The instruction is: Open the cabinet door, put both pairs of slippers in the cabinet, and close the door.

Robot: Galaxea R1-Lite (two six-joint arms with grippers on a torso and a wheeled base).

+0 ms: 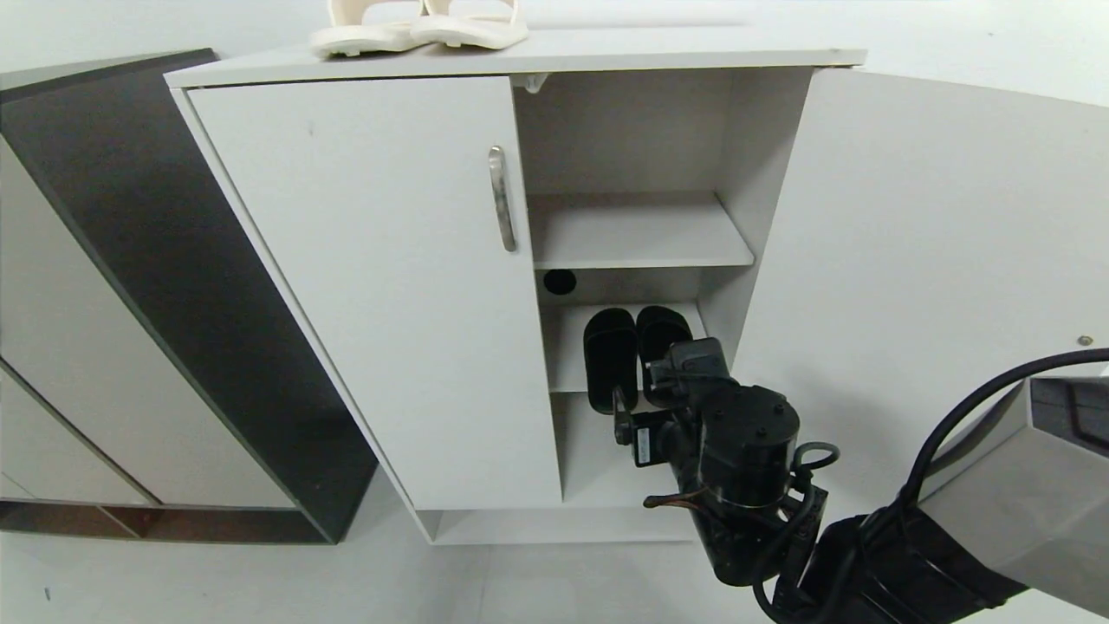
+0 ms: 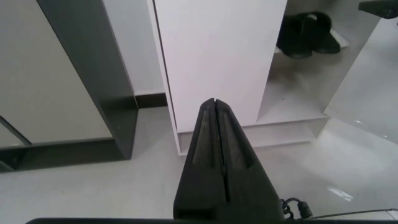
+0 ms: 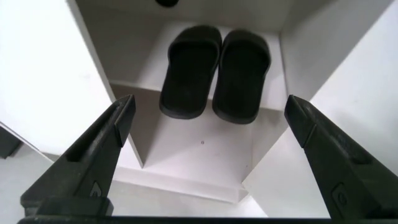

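The white cabinet (image 1: 364, 286) has its right door (image 1: 910, 260) swung open and its left door shut. A pair of black slippers (image 1: 628, 351) lies on the middle shelf, heels overhanging the shelf edge (image 3: 214, 71). A pair of cream slippers (image 1: 416, 30) rests on the cabinet top. My right gripper (image 3: 208, 127) is open just in front of the black slippers, nothing between its fingers; in the head view it (image 1: 645, 407) hovers at the shelf edge. My left gripper (image 2: 214, 115) is shut on nothing, low near the floor, facing the cabinet's base; the black slippers (image 2: 308, 34) lie beyond it.
A dark-framed cabinet with pale doors stands to the left of the white cabinet. The upper shelf (image 1: 637, 230) and bottom shelf (image 1: 598, 459) are bare. A round hole (image 1: 560, 282) is in the back wall. Pale floor (image 1: 260, 581) lies in front.
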